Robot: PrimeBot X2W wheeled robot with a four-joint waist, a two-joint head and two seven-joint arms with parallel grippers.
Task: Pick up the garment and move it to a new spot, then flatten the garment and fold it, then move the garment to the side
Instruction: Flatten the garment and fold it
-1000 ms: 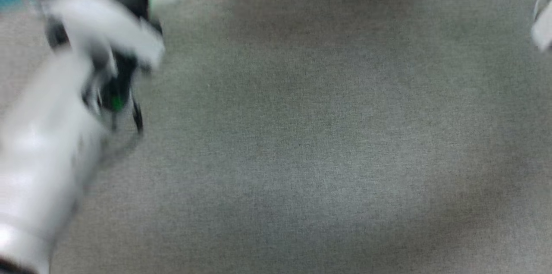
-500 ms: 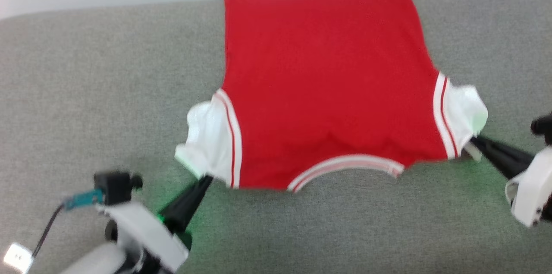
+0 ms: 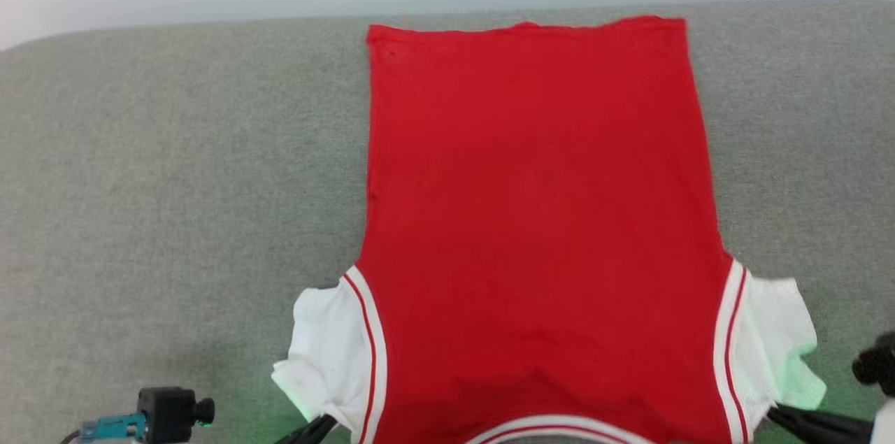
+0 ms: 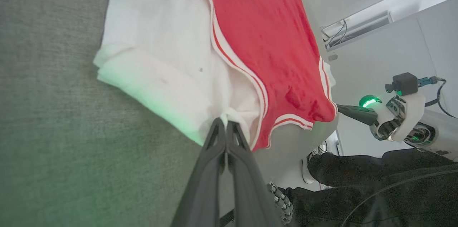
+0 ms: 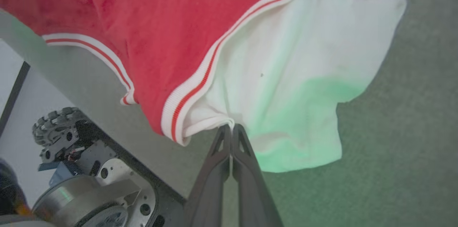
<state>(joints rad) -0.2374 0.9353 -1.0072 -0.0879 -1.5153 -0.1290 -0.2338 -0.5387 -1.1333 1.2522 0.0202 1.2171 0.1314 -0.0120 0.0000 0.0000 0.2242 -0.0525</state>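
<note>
Left claw (image 4: 225, 124) and right claw (image 5: 232, 127) are each pinched shut on a white sleeve of the garment (image 3: 538, 220), by the near edge of the worktop (image 3: 175, 185). Plain red side up, it lies spread from there to the far edge. Flattening looks nearly done; folding and moving aside are left. Lettering is hidden, probably underneath, and the head view cuts off the collar.

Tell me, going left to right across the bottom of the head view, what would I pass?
small black camera → white sleeve pinched by the left gripper → red body of the garment → other white sleeve pinched by the right gripper
</note>
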